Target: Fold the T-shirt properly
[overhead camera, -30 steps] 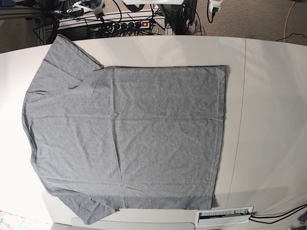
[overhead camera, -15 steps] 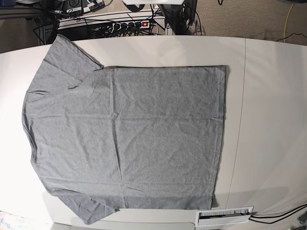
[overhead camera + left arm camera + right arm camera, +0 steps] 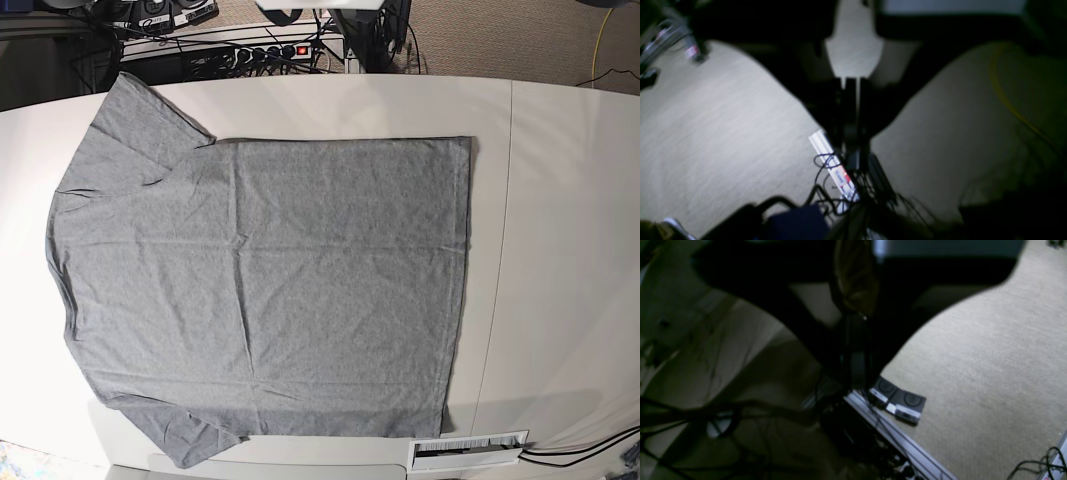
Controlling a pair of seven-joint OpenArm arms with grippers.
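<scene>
Looks like a robotics lab: white table, carpet, power strip amid tangled cables.

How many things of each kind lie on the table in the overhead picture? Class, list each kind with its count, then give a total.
Grey T-shirt: 1
Total: 1 thing on the white table
</scene>
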